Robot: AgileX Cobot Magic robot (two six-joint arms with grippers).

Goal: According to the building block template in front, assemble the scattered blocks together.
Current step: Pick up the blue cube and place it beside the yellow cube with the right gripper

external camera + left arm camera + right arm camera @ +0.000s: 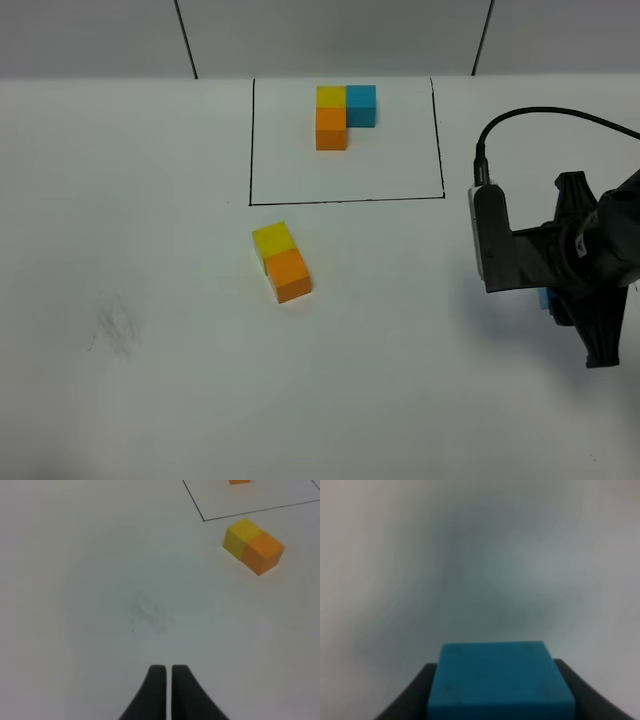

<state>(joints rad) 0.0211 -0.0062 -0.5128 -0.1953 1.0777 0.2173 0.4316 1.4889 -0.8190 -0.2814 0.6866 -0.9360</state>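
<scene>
The building block template (340,112) is a yellow, blue and orange L inside a thin black rectangle at the back. Two of the scattered blocks, a yellow cube (272,241) and an orange cube (290,274), lie touching each other just in front of that frame, also seen as yellow cube (242,534) and orange cube (262,552). The light blue cube (501,680) fills the jaws of my right gripper (496,682), which is shut on it at the right side, right gripper (548,300). My left gripper (168,672) is shut and empty, well short of the pair.
A faint grey smudge (115,325) marks the white table at the left, smudge (150,612) lying just ahead of the left fingers. A black cable (540,115) arcs above the right arm. The rear wall runs behind the template.
</scene>
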